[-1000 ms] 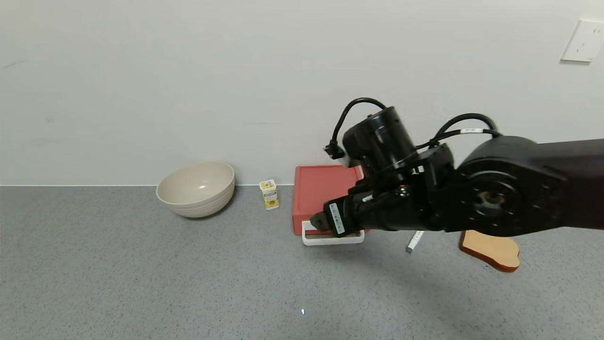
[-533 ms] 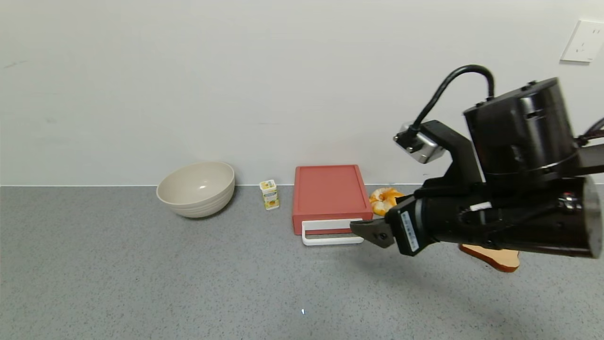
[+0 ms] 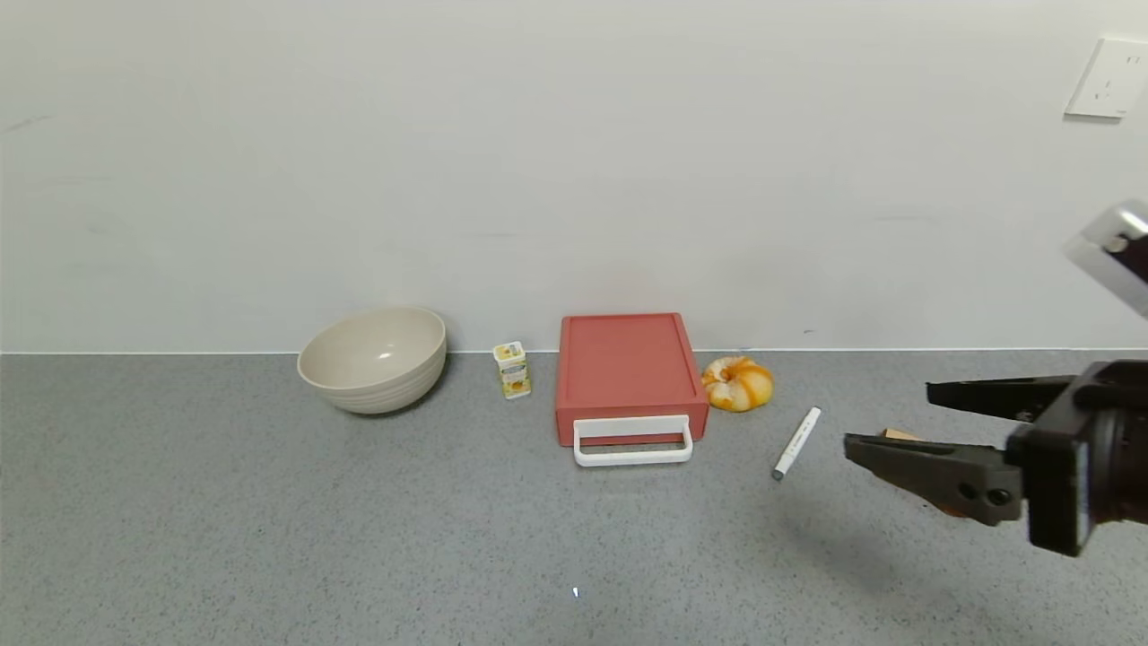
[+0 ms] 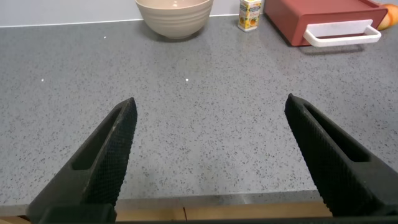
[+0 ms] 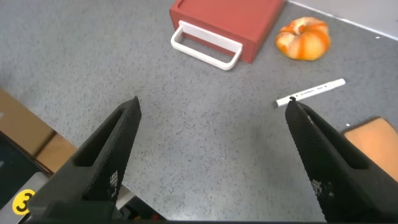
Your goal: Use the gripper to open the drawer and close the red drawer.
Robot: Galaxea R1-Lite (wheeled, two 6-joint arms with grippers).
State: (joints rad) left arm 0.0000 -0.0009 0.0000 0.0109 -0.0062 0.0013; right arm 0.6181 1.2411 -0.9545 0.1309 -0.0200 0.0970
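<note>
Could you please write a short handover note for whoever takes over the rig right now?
Right gripper: open, empty, in the air off to the right of the drawer, above the counter near the white marker.
Left gripper: open, empty, in the air at the counter's near edge, idle.
Drawer: looks fully shut in its red casing, white handle facing the robot, nothing touching it.
Done: the drawer appears closed.
Left: confirm the front sits flush; otherwise nothing obvious remains.
</note>
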